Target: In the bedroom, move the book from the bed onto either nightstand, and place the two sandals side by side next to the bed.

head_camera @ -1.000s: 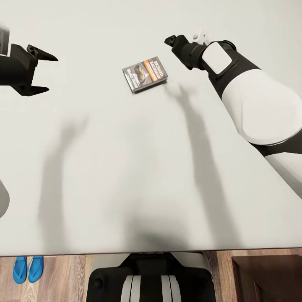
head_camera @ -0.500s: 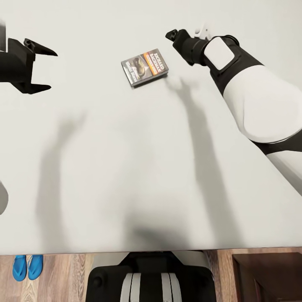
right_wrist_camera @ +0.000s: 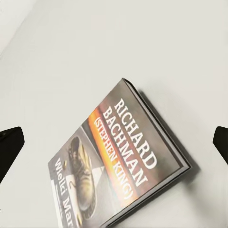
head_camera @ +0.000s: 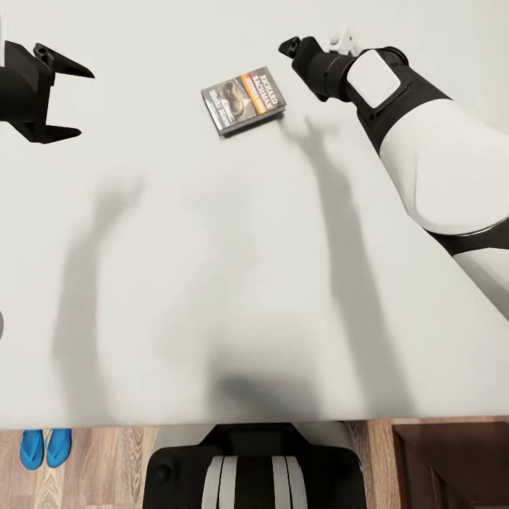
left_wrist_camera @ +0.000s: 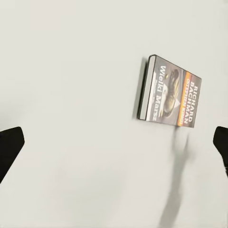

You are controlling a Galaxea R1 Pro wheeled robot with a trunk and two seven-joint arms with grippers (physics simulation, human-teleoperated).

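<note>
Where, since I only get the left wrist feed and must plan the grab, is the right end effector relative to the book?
Observer: The right end effector hovers just right of the book, slightly beyond it, not touching it.
Operator: Is it open?
Observer: Yes. In its own wrist view the dark fingertips sit at opposite edges, spread wide, with the book ahead between them.
Operator: Where are the sandals?
Observer: The blue sandals lie side by side on the wood floor at the bed's near edge, on the robot's left.
</note>
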